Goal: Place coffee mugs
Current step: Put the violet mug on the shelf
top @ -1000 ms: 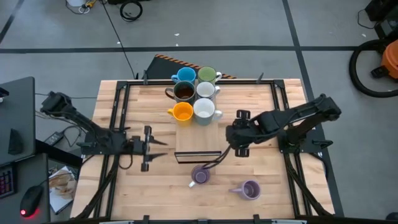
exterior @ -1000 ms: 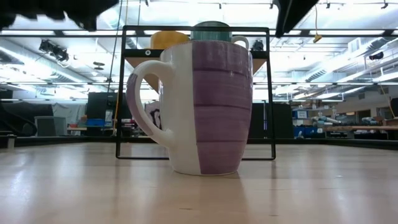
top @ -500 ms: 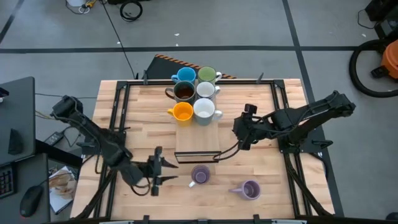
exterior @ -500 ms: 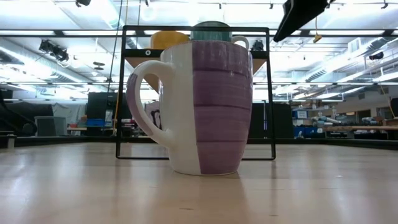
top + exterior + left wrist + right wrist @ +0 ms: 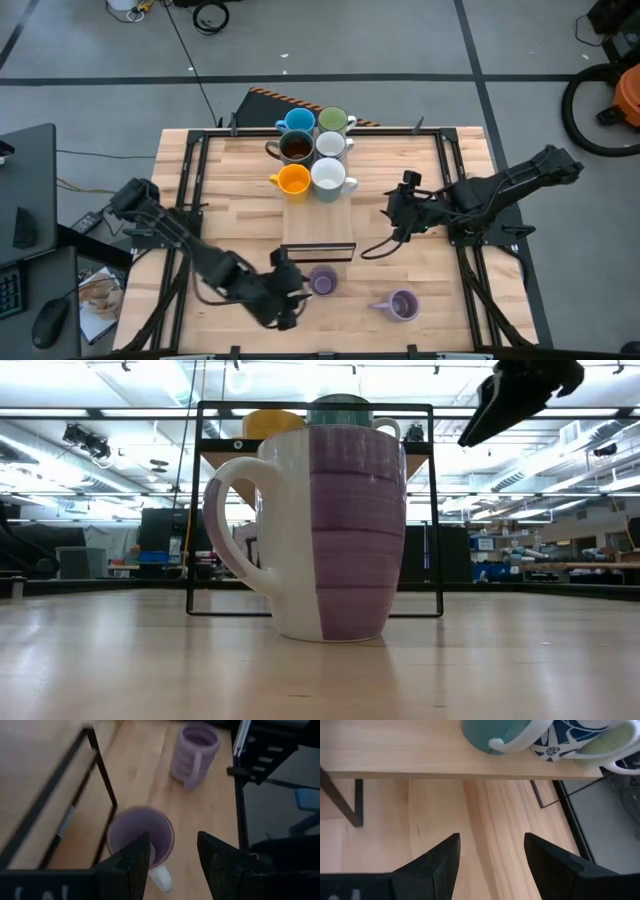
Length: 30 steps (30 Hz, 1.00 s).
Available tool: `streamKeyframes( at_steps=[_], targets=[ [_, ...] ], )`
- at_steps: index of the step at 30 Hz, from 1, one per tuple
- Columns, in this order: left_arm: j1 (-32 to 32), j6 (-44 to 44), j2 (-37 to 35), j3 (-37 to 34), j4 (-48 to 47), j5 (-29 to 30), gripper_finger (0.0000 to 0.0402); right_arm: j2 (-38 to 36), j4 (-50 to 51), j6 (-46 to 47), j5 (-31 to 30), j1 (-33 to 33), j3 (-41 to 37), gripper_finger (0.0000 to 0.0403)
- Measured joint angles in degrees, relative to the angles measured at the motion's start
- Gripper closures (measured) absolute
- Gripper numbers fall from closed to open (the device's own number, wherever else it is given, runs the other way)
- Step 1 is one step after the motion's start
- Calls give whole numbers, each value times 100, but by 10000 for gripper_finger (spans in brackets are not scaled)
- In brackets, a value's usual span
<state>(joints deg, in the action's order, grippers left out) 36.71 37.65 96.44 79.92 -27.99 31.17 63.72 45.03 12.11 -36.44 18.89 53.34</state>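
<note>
Sweeping in across the table, the left gripper (image 5: 290, 290), fingers spread, reached the near lavender ceramic mug (image 5: 322, 281); pickup looked imminent.

The right gripper (image 5: 398, 222), also spread and empty, had withdrawn.

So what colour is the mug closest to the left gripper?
Lavender mug beside the left gripper; clearest in the low view.

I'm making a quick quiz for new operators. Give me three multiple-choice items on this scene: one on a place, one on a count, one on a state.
1. Where is the left gripper?
A. beside the near lavender mug
B. over the orange mug
C. off the table

2. How many mugs stand on the raised shelf?
A. four
B. six
C. eight

3. How are the right gripper fingers?
A. shut on a mug
B. open, holding nothing
C. shut, empty

Answers: 1 A, the high view shows it next to that mug. 2 B, six sit grouped there. 3 B, the right wrist view shows bare wood between the fingers.
</note>
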Motion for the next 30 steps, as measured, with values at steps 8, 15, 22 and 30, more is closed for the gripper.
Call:
streamKeyframes(
  at_steps=[8, 15, 22, 30],
  targets=[
    [-513, 681, 911, 1115, -911, -1234, 230, -655, -5, -161, -18, 177, -76, 176],
    [-546, 831, 1810, 2141, -1966, -1427, 230, -1025, -47, -317, -11, 174, -76, 176],
    [-548, 526, 2255, 2330, -2143, -1352, 230, -956, -85, -331, 7, 174, -76, 176],
    [-548, 186, 2553, 2330, -2055, -1235, 232, -875, -88, -329, 48, 174, -76, 176]
  ],
)
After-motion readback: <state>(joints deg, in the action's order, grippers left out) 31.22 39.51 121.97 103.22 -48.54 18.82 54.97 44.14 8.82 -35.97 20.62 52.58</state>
